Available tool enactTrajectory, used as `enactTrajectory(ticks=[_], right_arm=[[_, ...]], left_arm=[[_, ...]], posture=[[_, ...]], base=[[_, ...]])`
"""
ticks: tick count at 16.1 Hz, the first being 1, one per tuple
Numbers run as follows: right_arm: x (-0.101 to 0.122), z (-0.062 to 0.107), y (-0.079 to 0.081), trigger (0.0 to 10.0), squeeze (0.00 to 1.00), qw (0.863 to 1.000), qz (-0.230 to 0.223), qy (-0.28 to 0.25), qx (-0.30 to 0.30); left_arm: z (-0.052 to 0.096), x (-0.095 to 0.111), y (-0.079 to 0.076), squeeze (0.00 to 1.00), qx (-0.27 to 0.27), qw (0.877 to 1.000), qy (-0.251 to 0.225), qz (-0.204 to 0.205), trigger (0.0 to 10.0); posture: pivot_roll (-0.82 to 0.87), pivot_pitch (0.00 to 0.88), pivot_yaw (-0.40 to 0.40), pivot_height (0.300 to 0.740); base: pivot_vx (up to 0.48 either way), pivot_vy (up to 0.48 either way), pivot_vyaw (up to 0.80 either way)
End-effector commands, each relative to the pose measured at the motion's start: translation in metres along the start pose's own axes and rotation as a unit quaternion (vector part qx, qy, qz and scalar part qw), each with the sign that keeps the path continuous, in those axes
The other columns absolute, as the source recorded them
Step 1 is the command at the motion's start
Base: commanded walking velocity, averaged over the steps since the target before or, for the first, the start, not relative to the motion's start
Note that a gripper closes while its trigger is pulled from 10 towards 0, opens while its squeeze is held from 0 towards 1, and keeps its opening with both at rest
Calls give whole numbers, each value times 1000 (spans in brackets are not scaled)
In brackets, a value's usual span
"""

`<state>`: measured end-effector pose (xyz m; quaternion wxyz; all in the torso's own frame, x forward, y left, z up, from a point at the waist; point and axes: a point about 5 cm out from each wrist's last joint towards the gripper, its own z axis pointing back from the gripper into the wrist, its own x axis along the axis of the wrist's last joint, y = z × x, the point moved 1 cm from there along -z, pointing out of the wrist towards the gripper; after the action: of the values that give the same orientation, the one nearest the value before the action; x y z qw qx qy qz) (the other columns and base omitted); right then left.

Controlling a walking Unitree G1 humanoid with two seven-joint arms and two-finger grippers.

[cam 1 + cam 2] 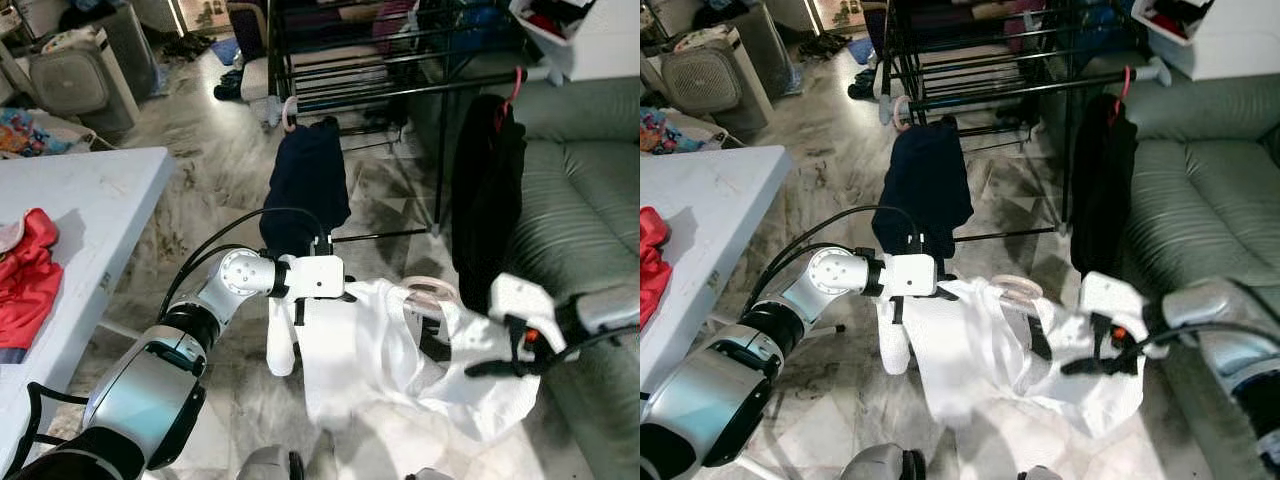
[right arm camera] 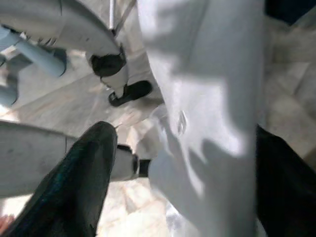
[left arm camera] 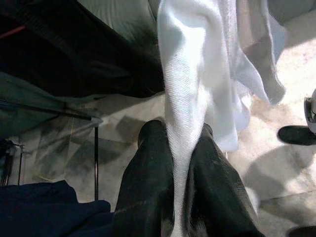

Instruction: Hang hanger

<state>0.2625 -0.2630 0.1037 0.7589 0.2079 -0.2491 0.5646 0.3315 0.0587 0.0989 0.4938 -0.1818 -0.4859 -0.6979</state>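
Observation:
A white garment [image 1: 350,360] hangs between my two grippers over the floor, with the pale pink hook of a hanger [image 1: 432,288] sticking out of its top. My left gripper [image 1: 318,305] is shut on the garment's left edge; in the left wrist view the white cloth [image 3: 197,74] runs pinched between the black fingers [image 3: 143,187]. My right gripper [image 1: 490,365] is open at the garment's right side, with cloth [image 2: 207,108] lying between its fingers [image 2: 79,187]. The black drying rack [image 1: 400,90] stands beyond, across the floor.
On the rack hang a navy garment [image 1: 308,185] on a pink hanger and a black garment [image 1: 487,190] on a red hanger. A green sofa [image 1: 590,180] is at right. A white table [image 1: 90,200] with a red cloth [image 1: 25,280] is at left.

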Motion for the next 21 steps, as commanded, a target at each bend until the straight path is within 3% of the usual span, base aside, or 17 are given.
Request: enactTrajectory(ticks=[1,2,3,4,11,13,14,21], right_arm=[[-2,-2,0,1922,0,1000,8,4,11],[-2,-7,-5,9608,0,1000,2,-10,-10],[0,-7,-7,7843,0,1000,0,-19,-18],[3,-8,-14,0,0,999,7,-32,-36],[7,4,-25,0,0,997,18,-46,-51],[11,7,-26,1020,0,997,16,-56,-43],[12,7,-27,0,0,997,17,-57,-44],[10,-12,-20,0,0,998,14,-61,-10]], left_arm=[[6,4,8,0,13,1000,-9,-15,10000],[7,3,7,0,12,1000,-9,-15,10000],[7,3,7,0,12,1000,-9,-15,10000],[7,3,7,0,12,1000,-9,-13,10000],[8,-1,3,0,9,1000,-3,-9,10000],[8,-2,3,0,8,1000,-2,-8,10000],[7,-1,3,0,8,1000,-3,-9,10000],[6,3,6,0,11,1000,-11,-10,10000]], posture=[[-83,0,81,740],[-83,0,81,740],[-83,0,81,740],[-81,1,81,740],[-82,5,85,740],[-84,5,86,740],[-84,5,86,740],[-79,5,84,740]], base=[[0,0,0],[0,0,0],[0,0,0],[0,0,0],[0,0,0],[0,0,0],[0,0,0],[0,0,0]])
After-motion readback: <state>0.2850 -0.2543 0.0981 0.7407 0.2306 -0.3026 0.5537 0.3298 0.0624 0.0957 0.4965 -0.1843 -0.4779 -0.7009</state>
